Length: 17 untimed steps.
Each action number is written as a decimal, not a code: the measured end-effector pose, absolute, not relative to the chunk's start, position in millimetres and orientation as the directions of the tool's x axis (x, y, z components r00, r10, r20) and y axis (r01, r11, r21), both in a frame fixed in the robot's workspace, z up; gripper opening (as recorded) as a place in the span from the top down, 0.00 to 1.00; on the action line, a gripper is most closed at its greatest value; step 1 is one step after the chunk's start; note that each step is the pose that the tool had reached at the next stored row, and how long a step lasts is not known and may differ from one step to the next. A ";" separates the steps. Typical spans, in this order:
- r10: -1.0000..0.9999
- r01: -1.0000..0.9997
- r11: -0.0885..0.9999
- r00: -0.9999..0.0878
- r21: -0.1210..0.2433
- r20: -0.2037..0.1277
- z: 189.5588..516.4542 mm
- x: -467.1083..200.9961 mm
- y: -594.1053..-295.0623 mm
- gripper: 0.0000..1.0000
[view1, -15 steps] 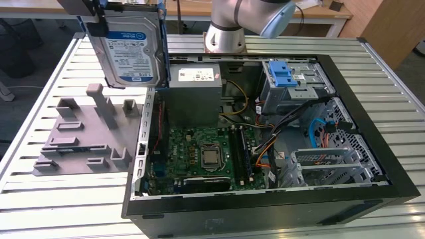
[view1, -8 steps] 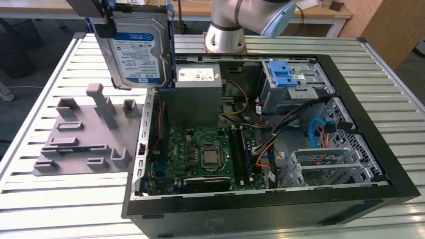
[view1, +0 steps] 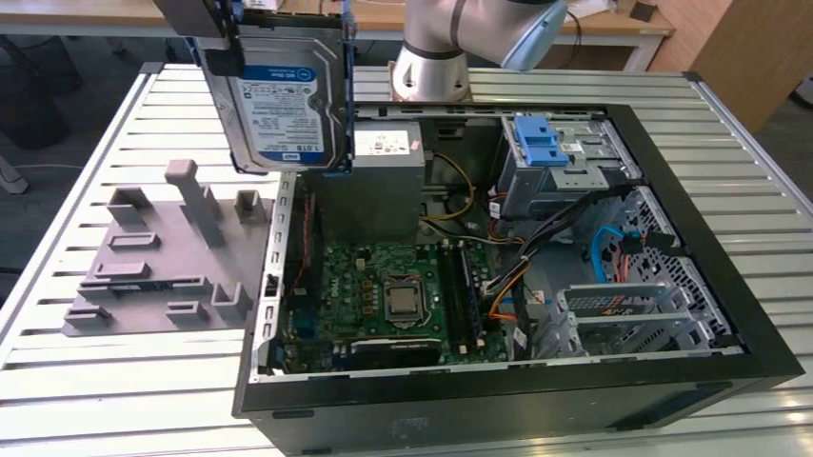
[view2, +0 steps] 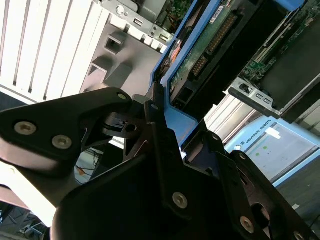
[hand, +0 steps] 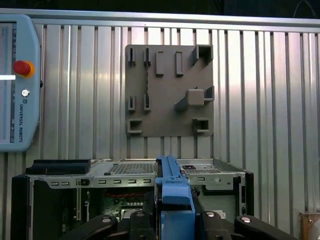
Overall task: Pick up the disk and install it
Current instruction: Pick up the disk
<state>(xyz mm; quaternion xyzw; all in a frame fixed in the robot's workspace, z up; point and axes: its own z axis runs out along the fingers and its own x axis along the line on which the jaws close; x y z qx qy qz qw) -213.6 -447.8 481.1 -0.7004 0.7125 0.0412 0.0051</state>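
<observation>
The disk [view1: 286, 105], silver-grey with a white-and-blue label and blue side rails, hangs upright in the air over the back corner of the open computer case [view1: 711, 286] on the exterior view's left. My gripper [view1: 277, 33] is shut on it from above, clamping its blue rails. In the second wrist view the black fingers [view2: 150, 145] grip a blue rail, and the disk's green circuit-board side [view2: 210, 45] faces the camera. The first wrist view looks along the disk's blue rail [hand: 175, 192], which stands between the fingers [hand: 135, 225] above the case.
Inside the case are a motherboard [view1: 394, 286], a grey box with a white sticker [view1: 381, 157], a metal cage with a blue latch [view1: 553, 143] and loose cables. A grey fixture plate [view1: 166, 257] lies on the slatted table [view1: 102, 381]. A teach pendant [hand: 15, 85] rests beside it.
</observation>
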 end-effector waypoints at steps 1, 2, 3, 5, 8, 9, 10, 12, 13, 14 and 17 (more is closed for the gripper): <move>-0.998 -0.999 0.016 -0.019 0.052 -0.065 481.1 -211.2 -448.2 0.63; -0.998 -0.999 0.016 -0.019 0.052 -0.065 481.1 -208.8 -448.5 0.63; -0.998 -0.999 0.016 -0.019 0.052 -0.065 481.1 -206.5 -448.9 0.63; -0.998 -0.999 0.016 -0.019 0.052 -0.065 481.0 -201.9 -449.5 0.63; -0.998 -0.999 0.016 -0.020 0.052 -0.065 480.8 -196.1 -450.6 0.63; -0.998 -0.999 0.016 -0.020 0.052 -0.065 480.8 -194.4 -451.0 0.63; -0.998 -0.999 0.017 -0.020 0.052 -0.065 480.7 -192.7 -451.4 0.63; -0.998 -0.999 0.017 -0.020 0.052 -0.065 480.5 -188.9 -452.3 0.63; -0.998 -0.999 0.017 -0.020 0.052 -0.065 480.4 -186.9 -452.8 0.63; -0.998 -0.999 0.017 -0.020 0.052 -0.065 480.3 -184.8 -453.3 0.63; -0.998 -0.998 0.017 -0.021 0.052 -0.065 480.2 -177.7 -454.3 0.63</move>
